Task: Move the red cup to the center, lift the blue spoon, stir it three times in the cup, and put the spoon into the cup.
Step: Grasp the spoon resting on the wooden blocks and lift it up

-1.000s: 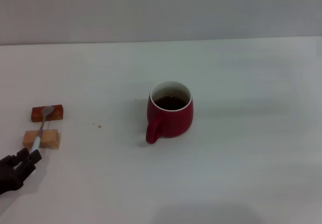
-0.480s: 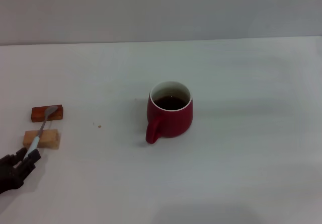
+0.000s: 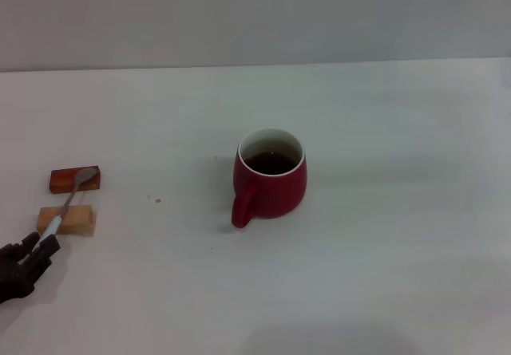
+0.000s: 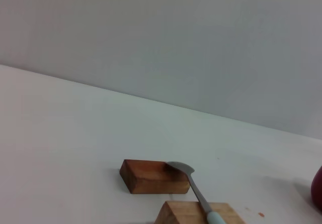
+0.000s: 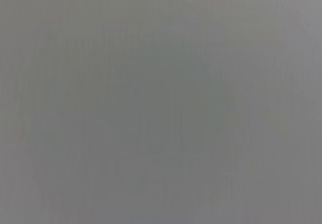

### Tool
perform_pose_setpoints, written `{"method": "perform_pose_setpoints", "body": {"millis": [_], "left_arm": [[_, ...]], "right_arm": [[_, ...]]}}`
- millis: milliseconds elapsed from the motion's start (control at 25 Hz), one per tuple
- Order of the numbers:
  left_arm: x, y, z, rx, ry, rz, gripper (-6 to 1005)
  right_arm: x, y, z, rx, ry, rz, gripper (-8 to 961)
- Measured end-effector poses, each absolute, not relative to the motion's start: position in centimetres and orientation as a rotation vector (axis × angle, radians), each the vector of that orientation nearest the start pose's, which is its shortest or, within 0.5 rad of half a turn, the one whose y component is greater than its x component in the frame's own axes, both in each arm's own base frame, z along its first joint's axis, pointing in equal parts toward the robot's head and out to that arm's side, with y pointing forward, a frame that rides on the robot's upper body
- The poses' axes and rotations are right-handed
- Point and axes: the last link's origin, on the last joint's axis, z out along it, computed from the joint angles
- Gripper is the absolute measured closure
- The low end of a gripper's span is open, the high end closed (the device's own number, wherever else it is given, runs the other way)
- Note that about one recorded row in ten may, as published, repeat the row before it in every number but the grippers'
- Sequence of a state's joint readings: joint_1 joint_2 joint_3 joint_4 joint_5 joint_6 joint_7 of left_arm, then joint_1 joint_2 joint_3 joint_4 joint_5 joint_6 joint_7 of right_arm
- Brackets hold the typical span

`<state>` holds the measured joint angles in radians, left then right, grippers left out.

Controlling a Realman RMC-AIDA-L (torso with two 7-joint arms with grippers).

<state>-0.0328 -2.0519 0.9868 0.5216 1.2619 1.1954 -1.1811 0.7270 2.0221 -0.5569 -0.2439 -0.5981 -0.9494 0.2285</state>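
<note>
The red cup (image 3: 270,181) stands upright near the middle of the white table, handle toward me, with dark liquid inside. Its edge shows in the left wrist view (image 4: 318,189). The blue spoon (image 3: 65,203) lies slanted across two wooden blocks at the far left, its grey bowl over the far block. It also shows in the left wrist view (image 4: 198,194). My left gripper (image 3: 40,247) is at the near end of the spoon, part open around its pale handle tip. My right gripper is out of view; the right wrist view shows only plain grey.
A reddish-brown block (image 3: 64,181) and a tan block (image 3: 76,221) sit under the spoon at the left; both show in the left wrist view, reddish-brown (image 4: 151,176) and tan (image 4: 186,214). A small speck (image 3: 158,200) lies between blocks and cup. A grey wall backs the table.
My left gripper has moved slightly to the left, and the spoon's handle end has followed, so the spoon slants more. The cup has not moved.
</note>
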Motion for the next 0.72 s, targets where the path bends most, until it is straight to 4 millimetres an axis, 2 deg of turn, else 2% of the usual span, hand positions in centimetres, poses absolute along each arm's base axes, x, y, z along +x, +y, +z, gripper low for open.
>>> {"method": "perform_pose_setpoints", "body": {"millis": [480,720], "left_arm": [[-39.9,22.29,1.67,-1.927,-1.045,-0.714,706],[-39.91,22.33,1.67,-1.933,-1.042,-0.709,799]], "right_arm": [[28.6,44.75,10.71,-1.338,0.396,0.7,463],[28.58,44.74,10.62,-1.339,0.398,0.701,464]]}}
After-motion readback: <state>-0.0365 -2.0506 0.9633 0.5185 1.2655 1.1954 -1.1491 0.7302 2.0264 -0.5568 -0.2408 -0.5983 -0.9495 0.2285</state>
